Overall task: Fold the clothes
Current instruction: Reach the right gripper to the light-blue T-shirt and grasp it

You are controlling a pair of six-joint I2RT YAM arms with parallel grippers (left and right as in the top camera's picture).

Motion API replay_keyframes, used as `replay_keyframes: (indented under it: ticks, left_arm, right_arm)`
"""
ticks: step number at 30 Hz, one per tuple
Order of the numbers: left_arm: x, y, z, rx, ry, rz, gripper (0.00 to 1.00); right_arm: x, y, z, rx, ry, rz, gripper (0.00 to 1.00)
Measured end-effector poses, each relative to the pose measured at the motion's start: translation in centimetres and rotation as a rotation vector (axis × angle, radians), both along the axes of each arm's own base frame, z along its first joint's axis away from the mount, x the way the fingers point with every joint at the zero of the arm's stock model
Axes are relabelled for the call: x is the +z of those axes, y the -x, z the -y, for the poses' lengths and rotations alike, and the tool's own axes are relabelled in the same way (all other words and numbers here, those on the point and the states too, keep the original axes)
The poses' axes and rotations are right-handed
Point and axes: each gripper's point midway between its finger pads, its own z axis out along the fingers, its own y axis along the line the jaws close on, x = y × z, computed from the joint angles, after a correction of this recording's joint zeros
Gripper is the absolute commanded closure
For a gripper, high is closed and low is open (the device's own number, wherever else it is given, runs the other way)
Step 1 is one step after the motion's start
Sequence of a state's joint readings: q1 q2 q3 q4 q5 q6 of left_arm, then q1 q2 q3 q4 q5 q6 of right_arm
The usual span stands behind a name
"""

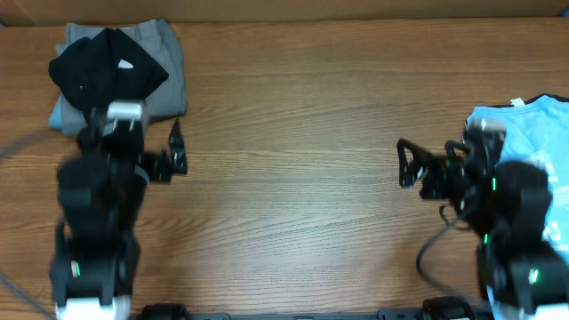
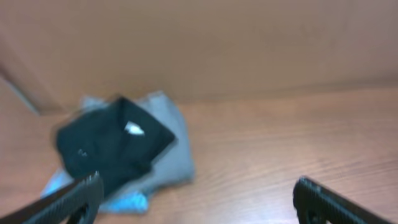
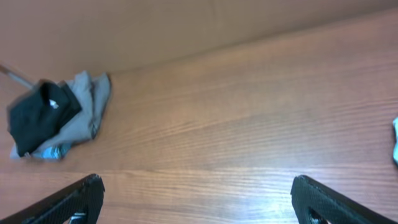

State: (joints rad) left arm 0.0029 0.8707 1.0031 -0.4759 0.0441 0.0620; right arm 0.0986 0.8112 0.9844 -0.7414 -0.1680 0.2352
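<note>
A pile of folded clothes sits at the table's far left: a black garment (image 1: 107, 67) on top of a grey one (image 1: 169, 53), with a pale blue edge (image 1: 58, 114) beneath. The left wrist view shows the black garment (image 2: 112, 143) and the grey one (image 2: 171, 146). The right wrist view shows the pile (image 3: 50, 115) far off. A light sky-blue T-shirt (image 1: 533, 120) lies at the right edge, partly under my right arm. My left gripper (image 1: 177, 149) is open and empty just in front of the pile. My right gripper (image 1: 407, 164) is open and empty, left of the T-shirt.
The wooden table (image 1: 293, 116) spans the view, with a brown wall (image 3: 155, 25) along its far edge. A cable (image 1: 436, 244) hangs by my right arm.
</note>
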Motion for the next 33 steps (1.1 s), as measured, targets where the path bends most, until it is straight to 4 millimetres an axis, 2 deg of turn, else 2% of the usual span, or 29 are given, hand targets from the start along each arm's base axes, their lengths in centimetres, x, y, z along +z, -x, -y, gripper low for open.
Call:
replay_keyframes:
  ticks: [4, 7, 12, 15, 17, 20, 26, 30, 33]
  left_arm:
    - [-0.2, -2.3, 1.4, -0.075, 0.034, -0.177, 0.0]
    - [0.6, -3.5, 2.0, -0.107, 0.053, -0.222, 0.0]
    - [0.7, -3.3, 3.2, -0.174, 0.093, -0.26, 0.0]
    - [0.5, -3.0, 3.6, -0.195, 0.105, -0.273, 0.0]
    - [0.5, -3.1, 3.8, -0.202, 0.109, -0.273, 0.0]
    - [0.0, -3.3, 3.8, -0.205, 0.114, -0.297, 0.0]
    - [-2.9, -4.2, 3.9, -0.204, 0.128, -0.398, 0.0]
    - [-3.8, -4.7, 3.9, -0.202, 0.131, -0.424, 0.0]
    - [-3.9, -4.8, 3.9, -0.202, 0.131, -0.427, 0.0]
  right_arm:
    - [0.6, -2.5, -0.4, 0.015, 0.017, -0.16, 0.0]
    - [-0.4, -3.5, -0.8, 0.031, 0.019, -0.281, 0.0]
    - [-3.0, -4.9, -1.1, 0.038, 0.025, -0.397, 0.0]
    - [-4.5, -5.7, -0.2, -0.02, 0.031, -0.447, 0.0]
    - [-5.4, -6.4, 1.5, -0.106, 0.037, -0.47, 0.0]
    - [-6.4, -7.9, 5.4, -0.262, 0.033, -0.484, 0.0]
    - [-10.4, -9.5, 14.9, -0.544, -0.003, -0.565, 0.0]
    - [-13.6, -9.1, 19.1, -0.643, -0.022, -0.646, 0.0]
    - [-15.3, -8.5, 20.7, -0.666, -0.038, -0.699, 0.01]
